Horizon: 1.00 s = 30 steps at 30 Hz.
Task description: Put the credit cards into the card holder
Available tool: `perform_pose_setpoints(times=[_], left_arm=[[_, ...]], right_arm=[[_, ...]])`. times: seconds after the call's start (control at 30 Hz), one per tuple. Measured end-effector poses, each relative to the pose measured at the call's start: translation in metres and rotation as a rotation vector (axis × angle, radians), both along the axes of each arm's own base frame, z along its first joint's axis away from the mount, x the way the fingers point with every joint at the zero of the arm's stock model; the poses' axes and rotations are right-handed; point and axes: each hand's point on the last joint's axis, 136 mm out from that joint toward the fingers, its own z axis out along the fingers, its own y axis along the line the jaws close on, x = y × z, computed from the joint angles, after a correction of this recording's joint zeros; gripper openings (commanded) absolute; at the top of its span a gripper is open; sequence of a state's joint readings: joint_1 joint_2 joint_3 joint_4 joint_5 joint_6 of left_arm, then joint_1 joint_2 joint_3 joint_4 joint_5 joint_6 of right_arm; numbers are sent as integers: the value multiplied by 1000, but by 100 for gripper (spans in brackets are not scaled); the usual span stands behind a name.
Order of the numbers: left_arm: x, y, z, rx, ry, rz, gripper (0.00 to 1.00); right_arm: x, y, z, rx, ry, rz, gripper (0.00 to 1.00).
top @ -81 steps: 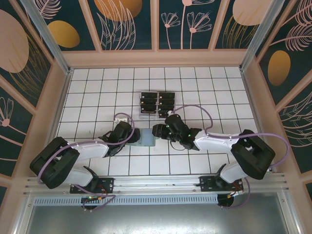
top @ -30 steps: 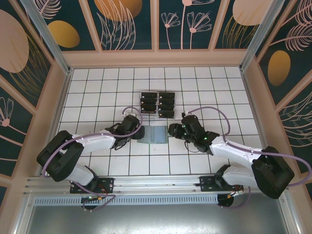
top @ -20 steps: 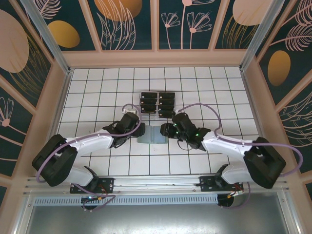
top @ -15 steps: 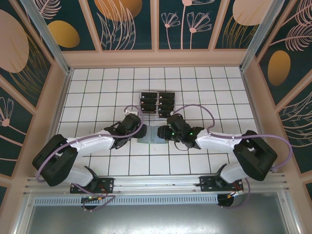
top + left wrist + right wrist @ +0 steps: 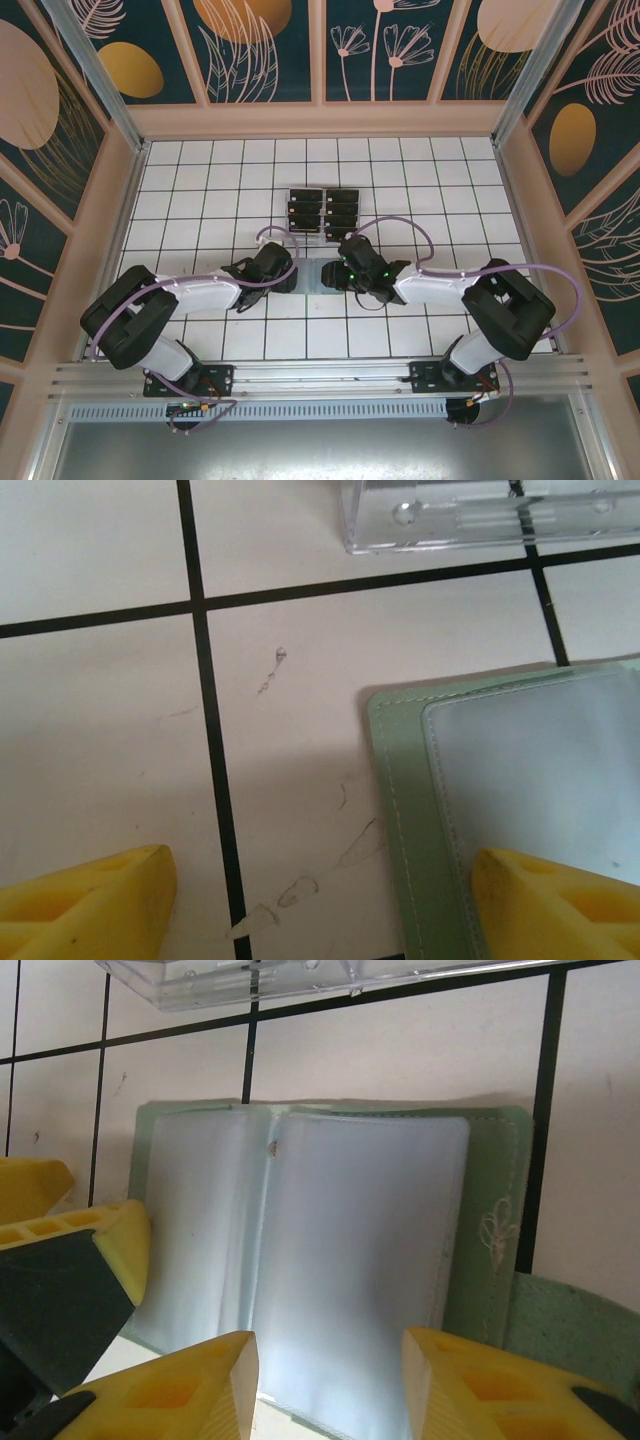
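Returns right gripper (image 5: 325, 1365), jaws apart, to card holder (image 5: 350, 1210) from 3 o'clock; keeps spread left gripper (image 5: 320, 900) at 9 o'clock; loads no credit cards (image 5: 303, 210) yet.

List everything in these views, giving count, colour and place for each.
credit cards: several, black, in the rack's two columns near the table's middle
rack: one, clear plastic, just beyond the card holder
card holder: one, grey-green with clear sleeves, lying open between the two grippers
table: one, white tiles with black lines, under everything
walls: three sides, dark teal with peach plant motifs, around the table
left gripper: one, yellow fingers, open, one finger over the card holder's left edge
right gripper: one, yellow fingers, open, over the card holder's right side
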State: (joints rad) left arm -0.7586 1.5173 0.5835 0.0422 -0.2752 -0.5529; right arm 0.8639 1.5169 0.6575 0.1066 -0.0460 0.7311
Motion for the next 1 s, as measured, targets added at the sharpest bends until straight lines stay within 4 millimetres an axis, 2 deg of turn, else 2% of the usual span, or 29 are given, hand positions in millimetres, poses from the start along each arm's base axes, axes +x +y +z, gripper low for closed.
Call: perform_pose_setpoints(times=[1.0], left_arm=[[4,-2,-2,-24,-34,14,77]], right_arm=[[2,-2,-9,-7,10,-7,44]])
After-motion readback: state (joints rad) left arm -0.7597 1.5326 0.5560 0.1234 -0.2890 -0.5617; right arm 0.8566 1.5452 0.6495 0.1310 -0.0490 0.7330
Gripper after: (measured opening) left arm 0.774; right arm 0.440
